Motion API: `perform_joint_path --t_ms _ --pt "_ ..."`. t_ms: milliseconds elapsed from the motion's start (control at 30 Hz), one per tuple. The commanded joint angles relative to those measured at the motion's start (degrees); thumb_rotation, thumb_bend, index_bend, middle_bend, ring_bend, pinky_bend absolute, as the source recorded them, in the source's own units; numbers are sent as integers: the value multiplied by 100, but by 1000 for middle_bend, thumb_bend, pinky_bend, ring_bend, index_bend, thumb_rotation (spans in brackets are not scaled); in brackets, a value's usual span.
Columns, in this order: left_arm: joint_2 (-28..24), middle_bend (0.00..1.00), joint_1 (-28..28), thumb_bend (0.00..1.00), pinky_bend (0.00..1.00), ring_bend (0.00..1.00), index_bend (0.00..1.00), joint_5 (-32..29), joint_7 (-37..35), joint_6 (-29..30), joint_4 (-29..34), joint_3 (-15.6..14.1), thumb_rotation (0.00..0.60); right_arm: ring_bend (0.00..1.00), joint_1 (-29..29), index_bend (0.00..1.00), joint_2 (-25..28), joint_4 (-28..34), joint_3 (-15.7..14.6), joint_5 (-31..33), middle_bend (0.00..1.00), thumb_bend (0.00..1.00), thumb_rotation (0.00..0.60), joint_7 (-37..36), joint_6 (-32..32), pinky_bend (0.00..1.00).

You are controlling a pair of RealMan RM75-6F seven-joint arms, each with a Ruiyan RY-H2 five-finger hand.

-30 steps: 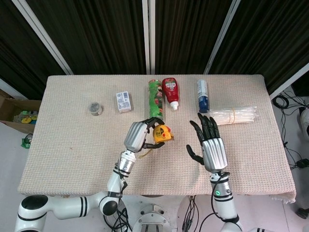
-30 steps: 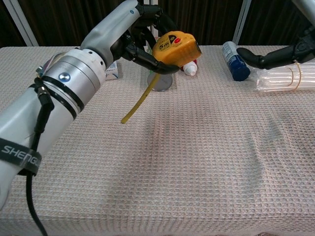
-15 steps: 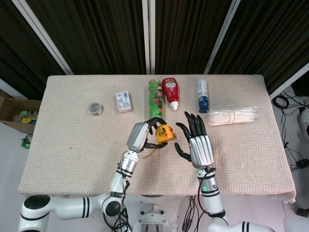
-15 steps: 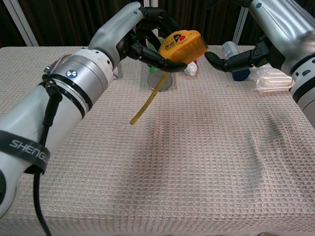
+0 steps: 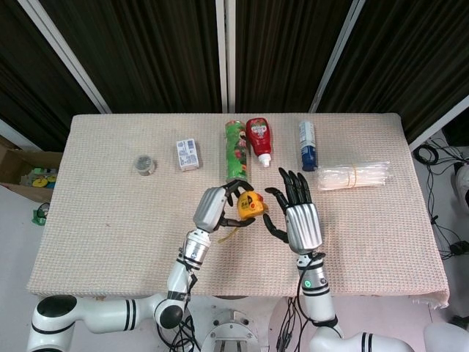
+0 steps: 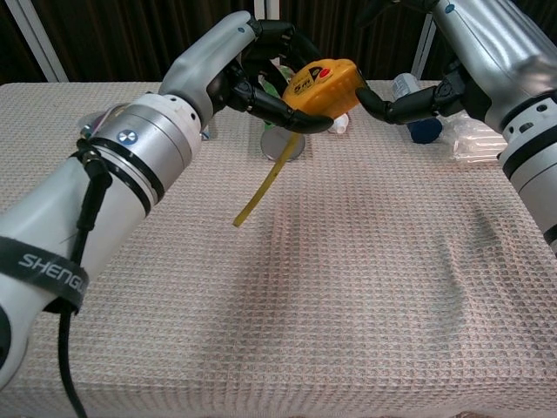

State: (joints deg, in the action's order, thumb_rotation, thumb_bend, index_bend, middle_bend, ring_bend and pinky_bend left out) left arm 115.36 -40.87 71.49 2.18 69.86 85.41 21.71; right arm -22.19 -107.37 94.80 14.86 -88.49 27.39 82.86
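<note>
The left hand (image 5: pixel 215 206) grips the yellow tape measure (image 5: pixel 248 204) above the middle of the worktop (image 5: pixel 110 220), fingers (image 6: pixel 280 111) wrapped round its case, a short length of yellow tape (image 6: pixel 261 187) dangling below. The right hand (image 5: pixel 299 218) has moved in from the right since a second ago; its fingers (image 6: pixel 393 110) are spread and holding nothing, their tips now just beside the tape measure's right edge. Farther back lie a green canister (image 5: pixel 235 150), red bottle (image 5: pixel 259 138) and blue-capped bottle (image 5: pixel 308 145).
</note>
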Motion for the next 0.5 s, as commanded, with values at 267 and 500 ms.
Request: perform_joint_path --t_ms 267,500 --pt "-13 524 12 260 587 492 538 31 -98 29 -25 -50 600 0 -49 337 -45 -60 -20 16 58 258 600 -69 86 0" --pt "32 524 9 264 587 492 539 157 -208 114 -141 -95 600 0 -84 373 -63 -90 -31 41 62 307 600 -90 116 0"
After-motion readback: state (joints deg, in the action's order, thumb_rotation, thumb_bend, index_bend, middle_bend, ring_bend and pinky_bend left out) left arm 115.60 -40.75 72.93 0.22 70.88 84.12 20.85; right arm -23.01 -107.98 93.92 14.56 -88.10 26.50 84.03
